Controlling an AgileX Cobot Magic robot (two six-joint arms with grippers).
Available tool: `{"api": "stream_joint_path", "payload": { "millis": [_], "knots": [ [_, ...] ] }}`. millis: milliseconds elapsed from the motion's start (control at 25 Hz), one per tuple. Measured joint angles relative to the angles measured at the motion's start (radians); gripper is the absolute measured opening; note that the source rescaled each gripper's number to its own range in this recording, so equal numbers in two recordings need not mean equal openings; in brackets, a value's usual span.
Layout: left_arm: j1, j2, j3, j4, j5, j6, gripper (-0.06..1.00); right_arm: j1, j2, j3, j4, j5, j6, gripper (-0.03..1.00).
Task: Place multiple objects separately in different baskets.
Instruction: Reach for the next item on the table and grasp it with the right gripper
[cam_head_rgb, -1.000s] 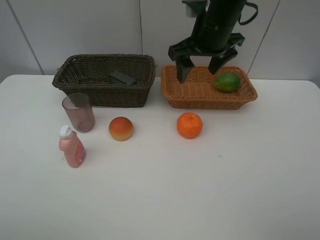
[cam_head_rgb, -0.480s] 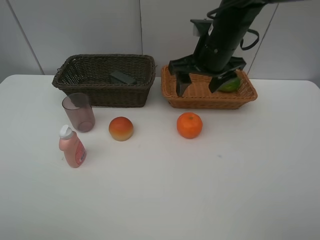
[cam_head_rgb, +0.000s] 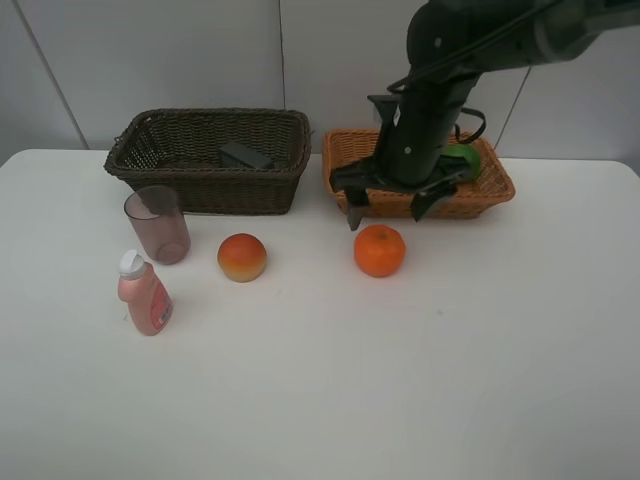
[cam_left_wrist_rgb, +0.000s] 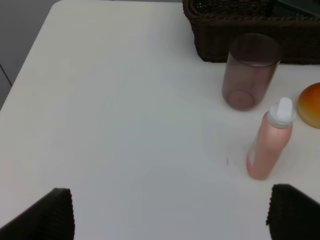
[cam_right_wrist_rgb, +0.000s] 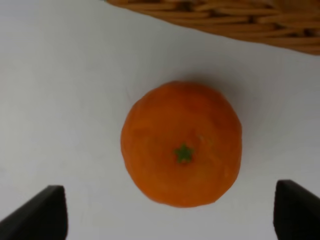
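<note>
Round orange fruit (cam_head_rgb: 379, 250) on white table (cam_head_rgb: 450, 380), toward back edge right of centre, just in front of light-tan wicker basket (cam_head_rgb: 478, 203). Right black gripper (cam_head_rgb: 386, 217) above it, jaws spread wide, nothing held. Left gripper (cam_left_wrist_rgb: 172, 215) likewise spread, empty.

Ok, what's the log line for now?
right gripper: open, over orange | left gripper: open, empty | green fruit: in tan basket

Along the table's far edge I see the dark brown basket (cam_head_rgb: 205, 190), holding the black bottle (cam_head_rgb: 245, 155) lying flat, and beside it the tan basket (cam_head_rgb: 490, 188) with the green fruit (cam_head_rgb: 466, 158). Before them sit the orange (cam_head_rgb: 379, 250), stem up, and the peach-like fruit (cam_head_rgb: 242, 257). Nearer the left edge stand the purplish cup (cam_head_rgb: 157, 224) and the pink, white-capped bottle (cam_head_rgb: 145, 293).
</note>
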Motion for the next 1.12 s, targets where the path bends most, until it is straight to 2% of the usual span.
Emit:
{"api": "stream_joint_path", "payload": {
  "millis": [120,280,1120],
  "knots": [
    [0.000,0.000,0.000,0.000,0.000,0.000,1.00,0.000,0.016,0.000,-0.004,-0.015,0.000,0.89],
    [0.000,0.000,0.000,0.000,0.000,0.000,1.00,0.000,0.042,0.000,-0.003,-0.022,0.000,0.91],
    [0.000,0.000,0.000,0.000,0.000,0.000,1.00,0.000,0.102,0.000,-0.030,-0.078,0.000,0.91]
  ]
}}
